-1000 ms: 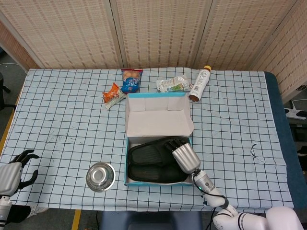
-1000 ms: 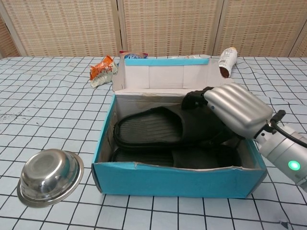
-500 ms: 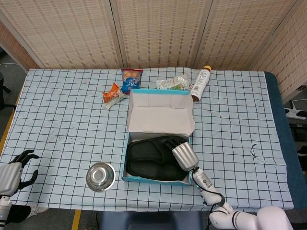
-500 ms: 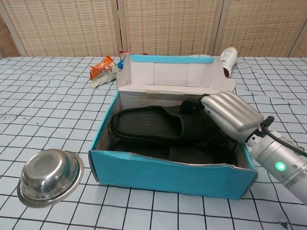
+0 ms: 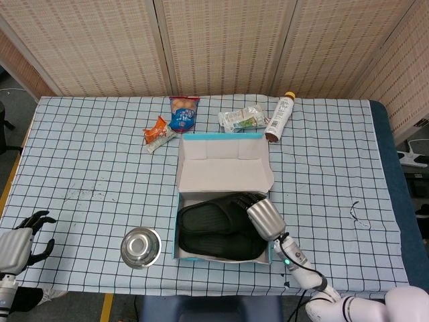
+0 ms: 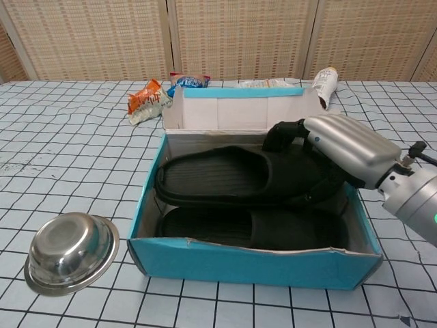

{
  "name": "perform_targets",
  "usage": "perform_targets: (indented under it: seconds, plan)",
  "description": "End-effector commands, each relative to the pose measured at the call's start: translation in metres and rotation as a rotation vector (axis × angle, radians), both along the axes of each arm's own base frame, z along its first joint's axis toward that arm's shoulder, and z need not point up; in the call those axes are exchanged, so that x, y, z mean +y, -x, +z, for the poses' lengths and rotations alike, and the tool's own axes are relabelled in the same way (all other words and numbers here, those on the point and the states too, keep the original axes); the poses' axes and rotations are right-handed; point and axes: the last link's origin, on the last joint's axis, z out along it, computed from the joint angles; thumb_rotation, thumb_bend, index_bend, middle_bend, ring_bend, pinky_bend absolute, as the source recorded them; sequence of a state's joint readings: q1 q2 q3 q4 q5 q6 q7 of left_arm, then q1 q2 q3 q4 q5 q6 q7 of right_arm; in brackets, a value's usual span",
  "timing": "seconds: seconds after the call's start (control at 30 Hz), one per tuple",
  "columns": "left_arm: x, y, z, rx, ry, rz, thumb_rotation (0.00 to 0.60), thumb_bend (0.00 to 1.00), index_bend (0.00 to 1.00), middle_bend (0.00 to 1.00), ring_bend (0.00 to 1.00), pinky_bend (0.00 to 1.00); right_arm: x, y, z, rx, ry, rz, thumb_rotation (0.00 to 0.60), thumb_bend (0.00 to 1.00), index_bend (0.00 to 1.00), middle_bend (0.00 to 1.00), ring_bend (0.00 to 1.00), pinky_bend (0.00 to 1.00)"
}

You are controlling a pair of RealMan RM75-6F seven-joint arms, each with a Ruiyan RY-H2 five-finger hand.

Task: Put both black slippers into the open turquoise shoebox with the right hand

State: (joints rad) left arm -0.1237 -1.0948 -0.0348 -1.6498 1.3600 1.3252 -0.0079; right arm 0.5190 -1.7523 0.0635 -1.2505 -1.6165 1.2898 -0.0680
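The open turquoise shoebox (image 6: 252, 266) sits at the table's near middle, its white lid flap (image 6: 239, 113) standing at the far side. Both black slippers lie inside. The far slipper (image 6: 218, 176) rests partly over the near slipper (image 6: 239, 229). My right hand (image 6: 345, 149) reaches into the box's right end, and its dark fingers (image 6: 285, 133) curl over the far slipper's strap and hold it. From above, the box (image 5: 177, 228), the slippers (image 5: 214, 218) and the right hand (image 5: 265, 218) show the same. My left hand (image 5: 20, 243) rests at the table's near left corner, fingers apart and holding nothing.
A steel bowl (image 5: 141, 247) (image 6: 68, 251) stands left of the box. Behind the box lie snack packets (image 5: 184, 113) (image 5: 158, 132) (image 5: 241, 118) and a fallen bottle (image 5: 279, 117) (image 6: 323, 85). A folding screen closes off the table's far side.
The box was pushed askew half a second ago and now sits square again. My right hand has shifted slightly up, still holding the far slipper. The left hand has not moved.
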Motion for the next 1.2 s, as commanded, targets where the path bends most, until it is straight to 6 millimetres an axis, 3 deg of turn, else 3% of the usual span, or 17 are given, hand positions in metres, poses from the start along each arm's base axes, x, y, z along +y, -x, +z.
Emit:
perform_targets:
  seconds: [0.03, 0.23, 0.43, 0.57, 0.63, 0.7, 0.87, 0.97, 1.1, 1.2]
  plan:
    - [0.0, 0.0, -0.001, -0.002, 0.001, 0.003, 0.6, 0.42, 0.31, 0.15, 0.21, 0.43, 0.006, 0.0, 0.031, -0.028, -0.022, 0.002, 0.6, 0.0, 0.26, 0.3, 0.14, 0.32]
    - [0.001, 0.0, -0.002, 0.006, 0.006, 0.006, 0.6, 0.42, 0.31, 0.15, 0.21, 0.43, 0.009, 0.009, 0.064, -0.037, -0.009, -0.026, 0.6, 0.0, 0.15, 0.22, 0.08, 0.26]
    - [0.001, 0.0, -0.003, 0.013, 0.01, 0.009, 0.6, 0.42, 0.31, 0.15, 0.21, 0.43, 0.004, 0.024, 0.071, 0.003, -0.022, -0.079, 0.6, 0.0, 0.1, 0.17, 0.04, 0.23]
    - [0.0, 0.0, -0.001, 0.01, 0.006, 0.005, 0.6, 0.42, 0.31, 0.15, 0.21, 0.43, 0.007, 0.033, 0.092, -0.052, -0.009, -0.107, 0.6, 0.0, 0.08, 0.15, 0.03, 0.21]
    - [0.0, 0.001, 0.0, 0.01, 0.003, 0.007, 0.6, 0.43, 0.31, 0.15, 0.21, 0.43, 0.012, 0.04, 0.107, -0.086, 0.013, -0.121, 0.6, 0.0, 0.12, 0.16, 0.05, 0.21]
    - [0.0, 0.001, 0.001, 0.003, -0.004, 0.011, 0.6, 0.43, 0.31, 0.15, 0.21, 0.43, 0.022, 0.05, 0.125, -0.105, 0.056, -0.142, 0.6, 0.04, 0.23, 0.23, 0.13, 0.26]
    - [0.0, 0.001, 0.001, 0.011, -0.007, 0.008, 0.6, 0.42, 0.31, 0.15, 0.21, 0.43, 0.054, 0.085, 0.162, 0.018, 0.252, -0.179, 0.6, 0.29, 0.56, 0.54, 0.43, 0.54]
    - [-0.001, -0.002, 0.0, 0.014, -0.006, -0.009, 0.6, 0.42, 0.31, 0.15, 0.21, 0.43, 0.07, 0.109, 0.173, 0.121, 0.354, -0.22, 0.6, 0.34, 0.7, 0.59, 0.49, 0.59]
    - [-0.003, -0.005, -0.002, 0.033, -0.003, -0.03, 0.6, 0.43, 0.31, 0.15, 0.21, 0.43, 0.073, 0.137, 0.18, 0.207, 0.421, -0.341, 0.6, 0.34, 0.71, 0.6, 0.46, 0.58]
    - [-0.002, -0.009, -0.004, 0.035, -0.006, -0.048, 0.6, 0.42, 0.31, 0.15, 0.21, 0.43, 0.067, 0.147, 0.181, 0.209, 0.393, -0.414, 0.6, 0.3, 0.58, 0.54, 0.37, 0.55]
